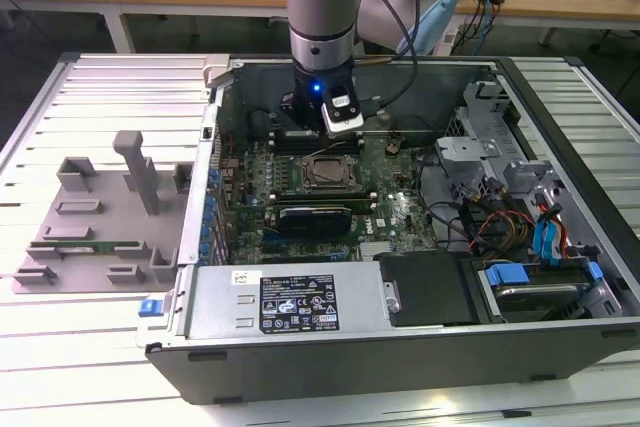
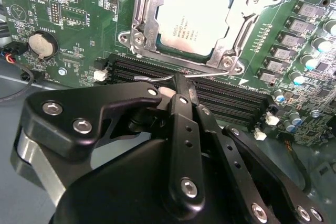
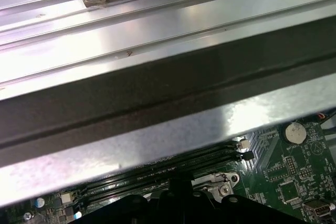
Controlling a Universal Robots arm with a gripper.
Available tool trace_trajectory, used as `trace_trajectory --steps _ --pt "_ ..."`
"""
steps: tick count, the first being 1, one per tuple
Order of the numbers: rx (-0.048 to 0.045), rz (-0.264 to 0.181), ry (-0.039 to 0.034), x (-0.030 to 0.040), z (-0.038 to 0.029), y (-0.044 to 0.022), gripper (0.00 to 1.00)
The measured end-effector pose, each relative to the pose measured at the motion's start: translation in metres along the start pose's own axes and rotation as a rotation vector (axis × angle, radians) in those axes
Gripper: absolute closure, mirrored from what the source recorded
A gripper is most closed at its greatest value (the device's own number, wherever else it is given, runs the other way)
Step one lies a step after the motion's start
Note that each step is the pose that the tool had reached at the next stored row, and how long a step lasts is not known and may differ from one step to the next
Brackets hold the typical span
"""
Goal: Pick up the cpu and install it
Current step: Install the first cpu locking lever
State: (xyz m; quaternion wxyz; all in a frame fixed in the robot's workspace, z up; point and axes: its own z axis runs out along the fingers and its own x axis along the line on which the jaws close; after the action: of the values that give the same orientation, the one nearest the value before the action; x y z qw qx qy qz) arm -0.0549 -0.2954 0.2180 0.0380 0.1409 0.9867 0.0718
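The cpu [image 2: 197,19] lies flat in the silvery metal socket frame [image 2: 140,11] on the motherboard, its silvery top showing. In the exterior view the cpu [image 1: 326,173] sits mid-board inside the open computer case, just in front of the arm's wrist [image 1: 320,57]. My gripper [image 2: 182,82] is shut, with nothing held between its fingers. Its tip rests at the thin metal socket lever [image 2: 149,77], which runs along the socket's edge beside the memory slots [image 2: 231,100].
A grey tray [image 1: 60,247] with a long green memory stick [image 1: 95,244] lies at the exterior view's left. The case wall [image 3: 157,93] stands close to the wrist. The power supply [image 1: 290,302], drive cages [image 1: 500,147] and cables [image 1: 500,222] crowd the case.
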Motion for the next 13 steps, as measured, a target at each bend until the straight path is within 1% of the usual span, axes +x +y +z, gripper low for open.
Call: trace_trajectory --steps 13 --pt "0.0006 0.001 -0.0001 0.0001 0.0026 -0.0004 0.89"
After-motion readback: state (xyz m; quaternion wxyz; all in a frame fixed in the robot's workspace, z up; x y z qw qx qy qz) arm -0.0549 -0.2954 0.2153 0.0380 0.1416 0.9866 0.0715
